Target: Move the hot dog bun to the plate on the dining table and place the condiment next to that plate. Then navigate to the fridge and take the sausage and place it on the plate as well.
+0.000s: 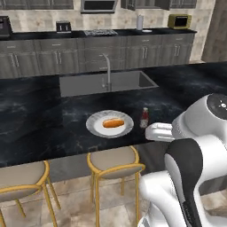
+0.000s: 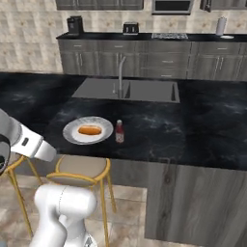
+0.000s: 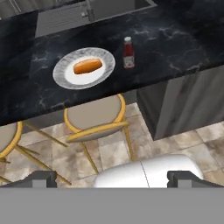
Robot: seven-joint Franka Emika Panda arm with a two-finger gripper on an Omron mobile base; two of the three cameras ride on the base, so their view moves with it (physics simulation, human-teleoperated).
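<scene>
On black marble dining table (image 1: 40, 115): plate (image 1: 95, 128), sink (image 1: 124, 82)

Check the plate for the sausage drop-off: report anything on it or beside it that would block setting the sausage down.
The plate already holds the hot dog bun across its white centre, leaving bare rim around it. The condiment stands upright just beside the plate, apart from it. Nothing visible blocks an approach from above.

Orange-tan hot dog bun (image 1: 113, 123) on grey-marbled plate (image 1: 95, 129); red condiment (image 1: 144, 118); black white-veined dining table (image 1: 40, 119).
</scene>
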